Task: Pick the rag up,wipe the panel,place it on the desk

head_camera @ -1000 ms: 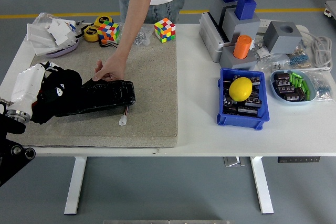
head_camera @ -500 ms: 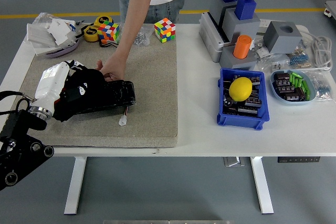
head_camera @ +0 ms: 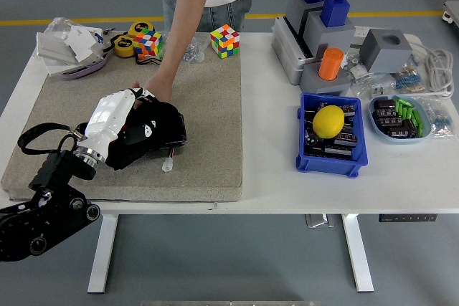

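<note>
My left hand (head_camera: 140, 121), white-backed on a black arm, lies on the black rag (head_camera: 133, 147) and is shut on it. The rag is pressed flat over the black panel (head_camera: 178, 129), which rests on the beige mat (head_camera: 215, 112); only the panel's right end shows past the rag. A person's hand (head_camera: 155, 92) reaches down from the far side and holds the panel's far edge, just beyond my fingers. A small white connector (head_camera: 168, 165) on a wire hangs off the panel's near side.
Rubik's cubes (head_camera: 224, 39) and tape rolls (head_camera: 128, 42) sit along the mat's far edge. A purple tray (head_camera: 74, 71) with white rags stands at far left. A blue bin (head_camera: 310, 160) holding a yellow ball and grey fixtures (head_camera: 315, 34) stand right of the mat.
My left hand slid the rag rightward along the panel, from its left end to its right part. The person's hand stayed on the panel's far edge.
</note>
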You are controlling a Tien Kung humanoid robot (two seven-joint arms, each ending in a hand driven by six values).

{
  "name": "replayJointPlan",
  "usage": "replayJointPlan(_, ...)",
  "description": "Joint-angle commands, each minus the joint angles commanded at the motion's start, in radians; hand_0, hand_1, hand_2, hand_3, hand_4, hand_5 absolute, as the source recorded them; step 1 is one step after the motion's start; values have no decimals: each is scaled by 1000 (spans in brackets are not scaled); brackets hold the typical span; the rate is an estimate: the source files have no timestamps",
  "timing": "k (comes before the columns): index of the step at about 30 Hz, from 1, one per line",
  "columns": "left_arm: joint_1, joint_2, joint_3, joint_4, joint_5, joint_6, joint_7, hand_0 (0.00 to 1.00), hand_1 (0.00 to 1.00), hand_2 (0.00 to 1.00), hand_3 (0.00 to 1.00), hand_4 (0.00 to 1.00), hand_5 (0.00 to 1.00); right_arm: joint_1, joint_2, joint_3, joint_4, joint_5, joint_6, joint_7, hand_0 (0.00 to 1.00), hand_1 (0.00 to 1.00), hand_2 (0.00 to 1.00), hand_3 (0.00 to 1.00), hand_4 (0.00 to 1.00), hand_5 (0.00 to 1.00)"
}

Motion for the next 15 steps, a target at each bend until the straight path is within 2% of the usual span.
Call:
replayJointPlan(8, -53, -25, 55, -15, -1, 0, 12, 194, 134, 547, 554, 454, 2, 2, 0, -8, -1, 2, 2, 0, 758, 624, 696, 599, 979, 591)
replayJointPlan(15, -56, -31, 61, -12, -5, 0, 13, 194, 133, 547, 556, 457, 2, 0, 0, -8, -1, 1, 1, -1, 758, 624, 696, 599, 979, 591)
